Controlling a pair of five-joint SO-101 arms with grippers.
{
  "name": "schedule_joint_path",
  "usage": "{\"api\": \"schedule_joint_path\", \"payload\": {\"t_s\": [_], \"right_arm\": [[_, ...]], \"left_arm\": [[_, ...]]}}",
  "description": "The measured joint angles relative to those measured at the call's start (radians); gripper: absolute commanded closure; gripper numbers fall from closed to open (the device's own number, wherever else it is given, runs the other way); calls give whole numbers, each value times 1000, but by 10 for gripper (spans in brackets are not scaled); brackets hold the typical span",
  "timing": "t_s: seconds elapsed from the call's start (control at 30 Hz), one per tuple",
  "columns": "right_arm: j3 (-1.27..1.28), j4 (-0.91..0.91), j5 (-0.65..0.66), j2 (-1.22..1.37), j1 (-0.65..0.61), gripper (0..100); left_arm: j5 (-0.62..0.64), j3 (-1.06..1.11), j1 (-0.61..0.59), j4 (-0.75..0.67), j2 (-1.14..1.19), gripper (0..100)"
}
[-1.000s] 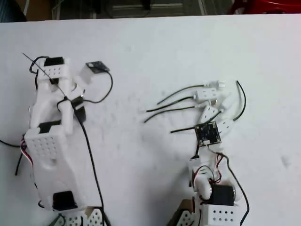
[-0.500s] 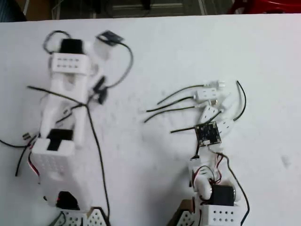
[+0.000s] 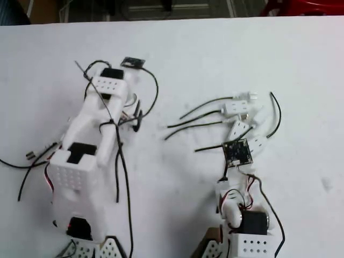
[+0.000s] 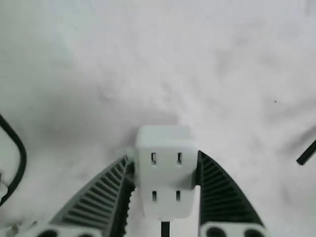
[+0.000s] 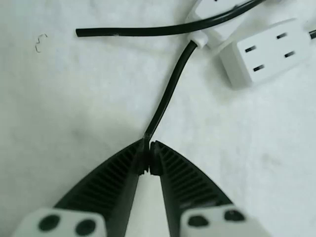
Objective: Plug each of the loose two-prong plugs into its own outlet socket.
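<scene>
**High view.** The white table [image 3: 177, 48] takes up nearly the whole frame; its surface is matte and faintly mottled. Past the far edge there is a dim strip of room, with a red object [image 3: 303, 6] at the far right and a brown surface [image 3: 40, 8] at the far left. The left arm [image 3: 86, 161] lies stretched out from its base over the left half of the table, with black cable draped along it. The right arm [image 3: 244, 223] sits low at the near edge. Its wrist board [image 3: 237, 152] is over the near side of a cluster of white pieces [image 3: 236, 108], whose black leads [image 3: 201, 103] fan out toward mid-table. The cluster is well apart from the left arm.

**Left wrist view.** The left gripper [image 4: 164, 165] has its jaws clamped on both sides of a white outlet block [image 4: 164, 143]. The block's two pairs of slots face the camera. I cannot tell whether the block touches the table; there is a soft shadow beyond it. A black lead leaves the block's near end between the fingers. A cable loop [image 4: 17, 158] shows at one edge and a cut cord end [image 4: 306, 153] at the other.

**Right wrist view.** The right gripper [image 5: 149, 160] has its jaws together, pinching a thin black cord [image 5: 165, 98] at the tips. The cord runs to a white outlet block lying on the table, partly out of view. A second outlet block [image 5: 264, 49] lies flat just beside the first, slots up. Another black lead [image 5: 143, 31] crosses over the first block. A small bent wire staple [image 5: 40, 42] lies by itself on the white surface.
</scene>
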Motion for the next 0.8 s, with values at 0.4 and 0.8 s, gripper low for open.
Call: {"api": "schedule_joint_path", "payload": {"t_s": [0.4, 0.8], "right_arm": [[0, 0, 0, 0, 0, 980], [0, 0, 0, 0, 0, 980]], "left_arm": [[-115, -230, -35, 207, -68, 717], [-618, -549, -506, 351, -38, 721]]}}
